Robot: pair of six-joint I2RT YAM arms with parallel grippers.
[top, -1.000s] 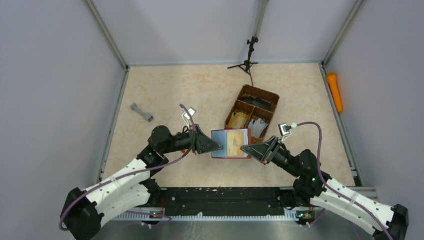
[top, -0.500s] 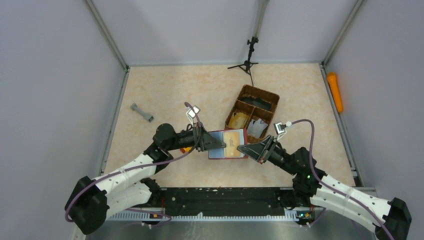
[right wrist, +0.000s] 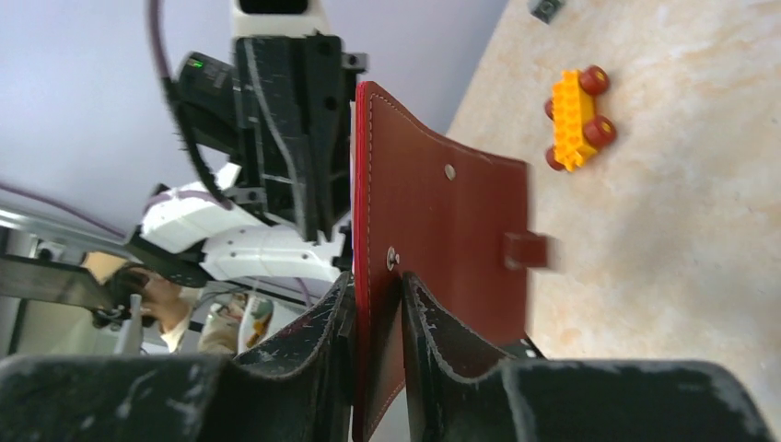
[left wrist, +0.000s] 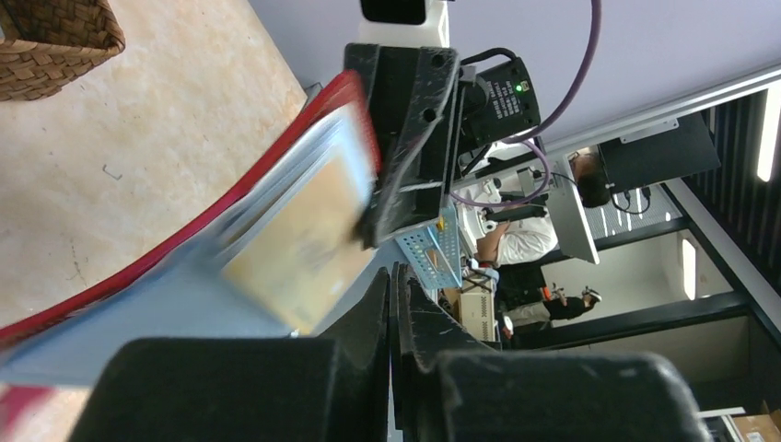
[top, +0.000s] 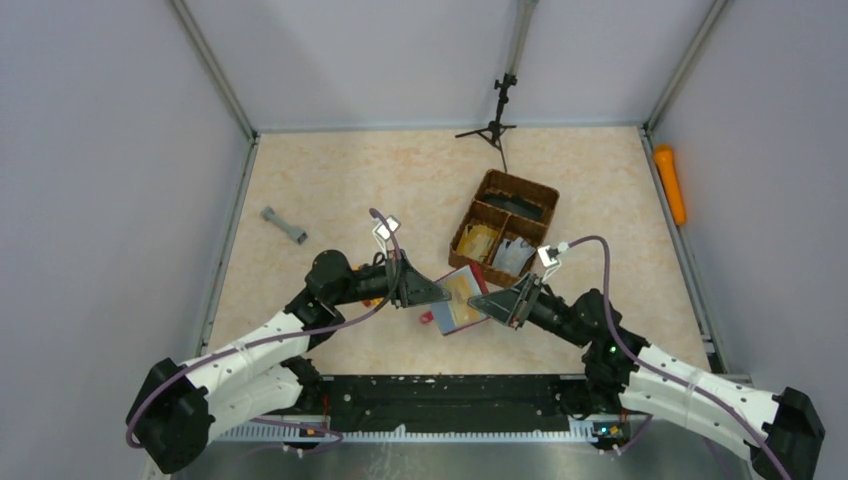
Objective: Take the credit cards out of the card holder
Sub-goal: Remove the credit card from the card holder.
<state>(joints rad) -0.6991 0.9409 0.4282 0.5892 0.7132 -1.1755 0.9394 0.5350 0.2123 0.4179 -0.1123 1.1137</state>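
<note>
Only the right claw is clamped on the card holder (top: 456, 314), which hangs tilted and open well above the tabletop (top: 330, 190). The right claw (right wrist: 378, 282) is pinching one red edge. The left claw (left wrist: 391, 276) is shut empty on the opposite side, by the pale lining. A tan-gold card (top: 462, 287) sits in its pocket. The wicker basket (top: 520, 186) is just behind, and the orange toy block (right wrist: 573, 118) is on the tabletop below.

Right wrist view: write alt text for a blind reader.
The right gripper clamps the dark red card holder in its jaws, edge-on above the table, snaps and side tab showing. The left gripper is beside the holder; an orange toy car lies on the table beyond.
</note>
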